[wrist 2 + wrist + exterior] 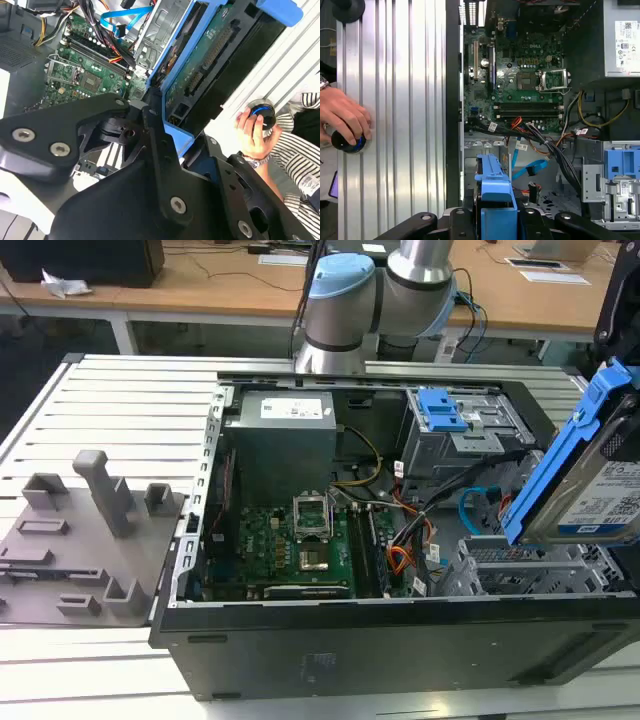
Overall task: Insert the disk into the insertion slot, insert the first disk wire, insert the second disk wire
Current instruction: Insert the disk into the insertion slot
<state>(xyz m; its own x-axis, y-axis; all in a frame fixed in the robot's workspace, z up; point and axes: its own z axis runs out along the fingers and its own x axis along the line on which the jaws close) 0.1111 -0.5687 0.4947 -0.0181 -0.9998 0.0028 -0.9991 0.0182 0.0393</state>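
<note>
disk (612, 495) hangs tilted just above the insertion slot (520, 565), tool (495, 220) pinching its blue carrier. I'd level it and square it to the cage mouth, clear of the second disk wire (478, 502) (loop sits close beside).

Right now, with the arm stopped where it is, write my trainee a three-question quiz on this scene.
1. True or false: the disk already sits inside the insertion slot.
2. Pick one: the gripper is shut on A) the disk's blue carrier, B) a screwdriver, C) nothing.
3. Short answer: what rests on the round knob on the ribbed table?

Key
1. False. The disk is held tilted above the case, at the exterior view's right, with the slot below it.
2. A.
3. A person's hand.
</note>
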